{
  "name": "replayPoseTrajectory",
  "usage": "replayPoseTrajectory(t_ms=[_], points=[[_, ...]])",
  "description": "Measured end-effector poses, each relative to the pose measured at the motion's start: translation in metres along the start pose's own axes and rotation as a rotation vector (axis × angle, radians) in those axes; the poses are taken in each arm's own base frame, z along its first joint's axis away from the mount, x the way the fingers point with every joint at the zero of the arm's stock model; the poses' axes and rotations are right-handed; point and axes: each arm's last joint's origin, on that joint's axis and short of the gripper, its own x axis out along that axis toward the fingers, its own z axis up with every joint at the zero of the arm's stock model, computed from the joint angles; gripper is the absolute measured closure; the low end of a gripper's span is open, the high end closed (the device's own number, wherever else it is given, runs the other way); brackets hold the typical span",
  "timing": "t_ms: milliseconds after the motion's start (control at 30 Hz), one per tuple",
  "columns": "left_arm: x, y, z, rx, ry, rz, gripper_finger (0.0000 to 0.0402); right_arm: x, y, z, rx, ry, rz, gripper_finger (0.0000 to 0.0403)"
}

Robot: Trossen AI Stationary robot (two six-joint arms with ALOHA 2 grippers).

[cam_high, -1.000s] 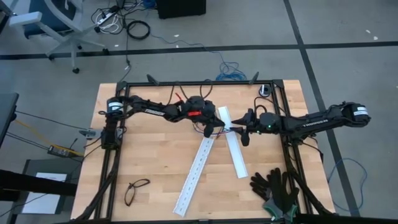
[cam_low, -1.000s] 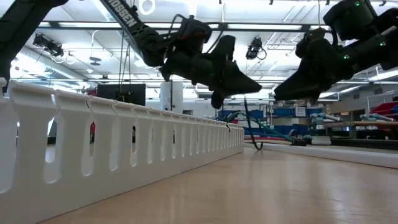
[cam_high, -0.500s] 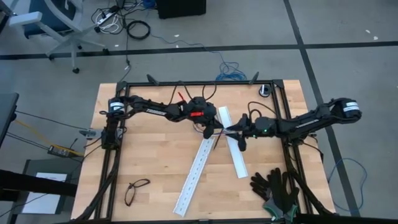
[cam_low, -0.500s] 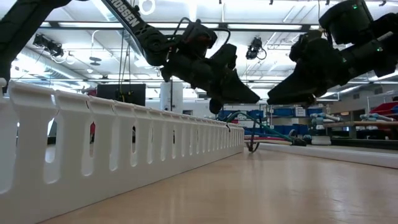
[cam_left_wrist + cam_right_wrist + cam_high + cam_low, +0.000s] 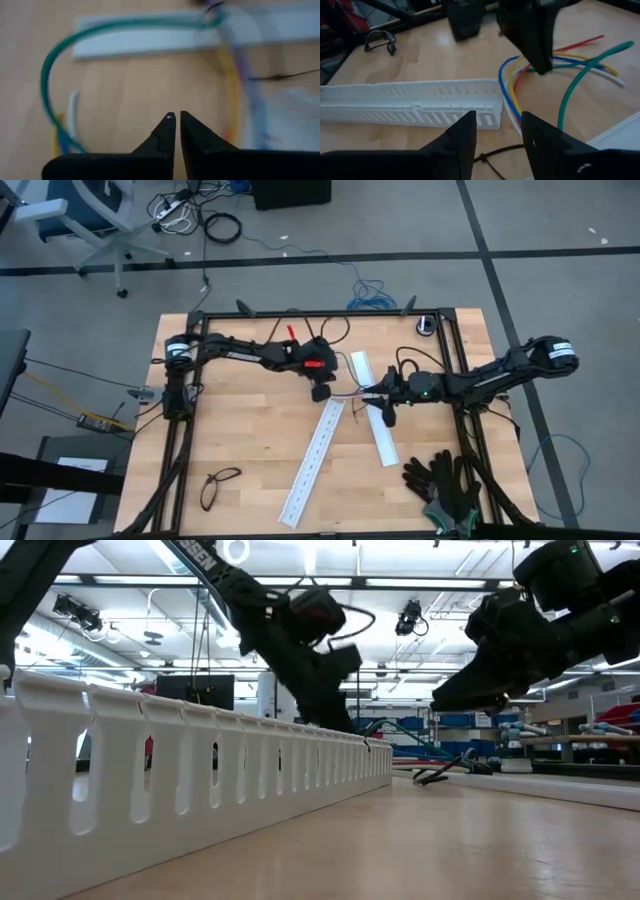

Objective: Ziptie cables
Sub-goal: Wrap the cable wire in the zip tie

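The left hand reaches in from the counter's far-left corner, pointing down, fingers shut on nothing, above the cables lying mid-counter between two white rails. The right hand, fingers parted, stretches level toward the cables.

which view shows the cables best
The right wrist view: the cables fan out sharply in blue, yellow, red, green and white. The left wrist view shows blurred loops, the high view a faint tangle, the low view a distant glimpse.
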Motion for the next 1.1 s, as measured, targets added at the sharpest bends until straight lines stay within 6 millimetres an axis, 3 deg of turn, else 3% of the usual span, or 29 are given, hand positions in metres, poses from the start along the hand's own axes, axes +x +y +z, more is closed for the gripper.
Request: replayPoseTrajectory(t_ms=[200, 500, 600, 800, 1100], points=[[0.009, 0.006, -0.008, 0.0, 0.053, 0.137, 0.0402, 0.002, -0.003, -0.002, 0.001, 0.009, -0.023, 0.0272], [0.012, 0.018, -0.026, -0.03, 0.198, 0.166, 0.0402, 0.0, -0.016, -0.013, -0.09, 0.116, -0.228, 0.0294], [0.013, 0.019, -0.026, -0.032, 0.199, 0.168, 0.0402, -0.001, -0.019, -0.015, -0.1, 0.132, -0.289, 0.0315], [0.015, 0.019, -0.027, -0.036, 0.199, 0.168, 0.0402, -0.003, -0.025, -0.022, -0.09, 0.212, -0.33, 0.0395], [0.015, 0.019, -0.029, -0.037, 0.22, 0.165, 0.0402, -0.004, -0.03, -0.035, -0.031, 0.329, -0.38, 0.0401]])
